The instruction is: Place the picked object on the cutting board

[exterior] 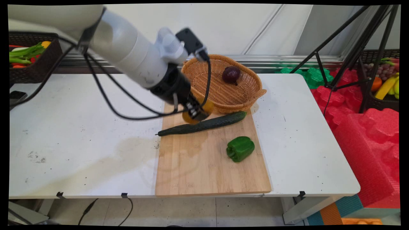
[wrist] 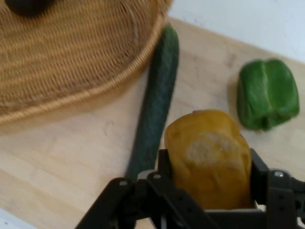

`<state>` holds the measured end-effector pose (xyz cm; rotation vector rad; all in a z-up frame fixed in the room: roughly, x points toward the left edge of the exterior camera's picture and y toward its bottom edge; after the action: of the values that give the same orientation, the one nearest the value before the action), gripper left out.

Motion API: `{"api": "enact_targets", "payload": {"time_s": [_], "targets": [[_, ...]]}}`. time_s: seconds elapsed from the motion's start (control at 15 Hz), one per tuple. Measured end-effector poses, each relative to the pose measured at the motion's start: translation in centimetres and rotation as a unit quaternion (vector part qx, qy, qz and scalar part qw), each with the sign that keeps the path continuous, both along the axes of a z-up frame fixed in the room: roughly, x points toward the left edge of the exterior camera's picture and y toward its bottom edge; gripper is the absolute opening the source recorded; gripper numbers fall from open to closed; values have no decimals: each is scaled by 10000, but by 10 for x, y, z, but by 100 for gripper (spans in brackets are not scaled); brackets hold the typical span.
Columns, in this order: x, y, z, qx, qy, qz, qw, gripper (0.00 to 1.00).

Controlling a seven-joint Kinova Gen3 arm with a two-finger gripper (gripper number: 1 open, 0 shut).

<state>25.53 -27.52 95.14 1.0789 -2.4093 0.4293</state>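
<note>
Yellow pepper (wrist: 209, 162) sits clamped between the gripper (exterior: 195, 112) fingers, well above the cutting board (exterior: 204, 166) just beside the cucumber (exterior: 204, 124). Its smooth skin could slip. Further right lie the basket (exterior: 252, 83) and green pepper (exterior: 240, 148).

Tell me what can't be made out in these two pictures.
- Yellow pepper: mostly behind the claw in the main view.
- Onion: cut off by the hand view's top edge.
- Cucumber: its lower end is behind the claw in the hand view.
- Basket: left rim behind the arm, main view.
</note>
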Motion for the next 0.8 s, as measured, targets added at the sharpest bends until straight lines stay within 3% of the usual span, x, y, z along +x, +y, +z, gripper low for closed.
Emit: {"api": "enact_targets", "payload": {"time_s": [0.33, 0.8], "targets": [[2, 16, -39, 235, -45, -54, 9997, 0], [6, 16, -96, 461, -181, -137, 9987, 0]]}}
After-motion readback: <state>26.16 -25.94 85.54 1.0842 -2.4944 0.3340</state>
